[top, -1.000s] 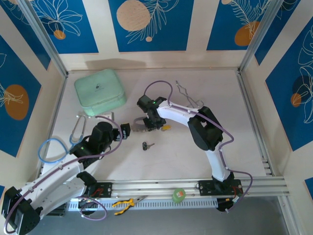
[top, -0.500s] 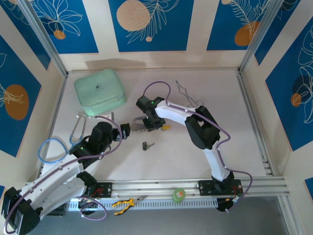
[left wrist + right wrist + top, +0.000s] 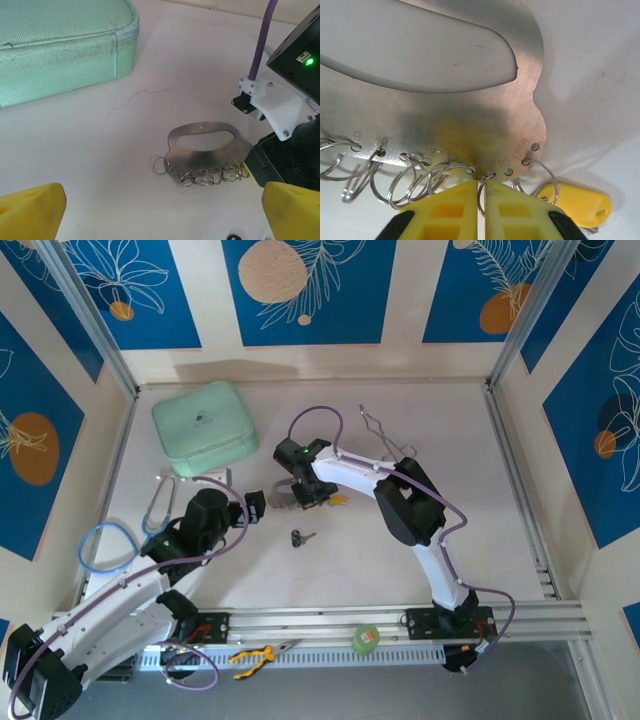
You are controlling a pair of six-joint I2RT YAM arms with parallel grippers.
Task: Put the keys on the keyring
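Lying alone on open worktop (image 3: 330,575) nearest the arms' bases, the black-headed key (image 3: 300,537) has bare room on every side. Just beyond it, the left gripper (image 3: 254,507) hangs with fingers (image 3: 35,207) spread wide, holding nothing. Its wrist camera takes in the whole keyring (image 3: 207,150): a flat silver plate with a slotted handle and split rings strung along one edge. The right wrist view adds numbered holes and the right gripper (image 3: 481,200), its fingers pinched shut on one ring, with the yellow-headed key (image 3: 575,202) just beside. Farther back, a mint case (image 3: 205,425) and silver forceps (image 3: 382,432) lie near the far wall.
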